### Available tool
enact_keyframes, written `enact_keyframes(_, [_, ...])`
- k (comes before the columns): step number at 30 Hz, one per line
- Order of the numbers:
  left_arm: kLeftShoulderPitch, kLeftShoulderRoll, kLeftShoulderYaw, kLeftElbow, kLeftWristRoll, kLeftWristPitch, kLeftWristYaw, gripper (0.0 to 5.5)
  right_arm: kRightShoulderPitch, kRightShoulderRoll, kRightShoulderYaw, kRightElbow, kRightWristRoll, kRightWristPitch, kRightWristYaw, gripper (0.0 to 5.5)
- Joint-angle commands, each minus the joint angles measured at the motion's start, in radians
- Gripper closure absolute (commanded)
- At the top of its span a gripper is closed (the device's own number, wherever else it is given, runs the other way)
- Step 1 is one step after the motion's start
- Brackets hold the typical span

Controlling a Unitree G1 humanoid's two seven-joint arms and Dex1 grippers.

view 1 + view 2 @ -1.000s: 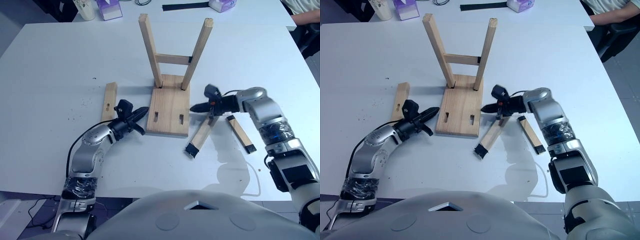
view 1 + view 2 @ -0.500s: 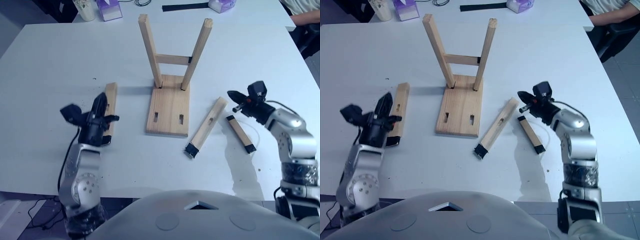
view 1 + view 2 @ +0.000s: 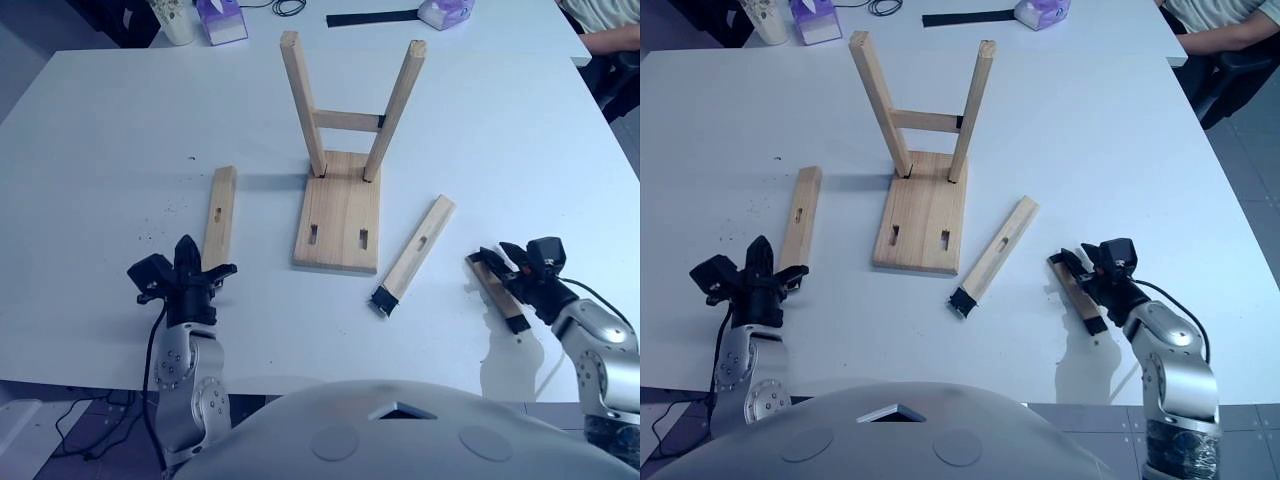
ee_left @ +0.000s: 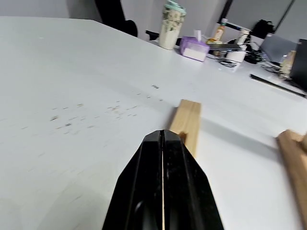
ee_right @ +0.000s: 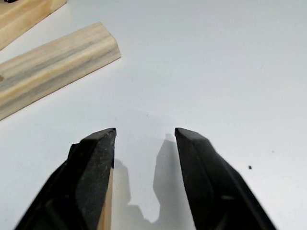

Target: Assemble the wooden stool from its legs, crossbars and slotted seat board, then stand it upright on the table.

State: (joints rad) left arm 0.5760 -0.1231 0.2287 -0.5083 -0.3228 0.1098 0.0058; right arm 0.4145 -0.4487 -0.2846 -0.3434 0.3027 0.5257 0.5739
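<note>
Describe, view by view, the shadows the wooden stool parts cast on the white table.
Left eye view: the upright pale wooden leg frame throws a soft grey shadow over the white table toward the flat slotted wooden leg. Left wrist view: that band lies beyond the shut black left gripper. Right wrist view: the pale wooden bar casts only a thin edge shadow.

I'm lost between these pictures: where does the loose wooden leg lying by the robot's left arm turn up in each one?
Left eye view: the loose leg lies flat, left of the seat board.
Right eye view: same place, left of the board.
Left wrist view: it stretches away just beyond the shut left gripper.
Right wrist view: not in it.
Shared landmark: the purple box far beyond the leg.
</note>
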Motion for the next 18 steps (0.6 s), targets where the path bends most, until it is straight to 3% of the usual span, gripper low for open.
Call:
enact_keyframes(1, [0.072,-0.044,0.004,-0.018,0.004,-0.053,0.022,5.50,-0.051,-0.053,-0.030,-0.036,0.098,0.119,0.039,2.92])
enact_keyframes(7, [0.120,-0.079,-0.009,-0.003,0.001,-0.136,0.056,5.50,-0.201,-0.237,-0.049,-0.017,0.252,0.304,0.184,2.92])
enact_keyframes(12, [0.185,-0.096,-0.029,0.013,-0.011,-0.208,0.073,5.50,-0.124,-0.485,-0.019,0.191,0.152,0.142,0.455,2.92])
enact_keyframes(18, [0.224,-0.115,-0.052,0.078,-0.010,-0.306,0.113,5.50,-0.127,-0.578,0.014,0.188,0.175,0.133,0.614,2.92])
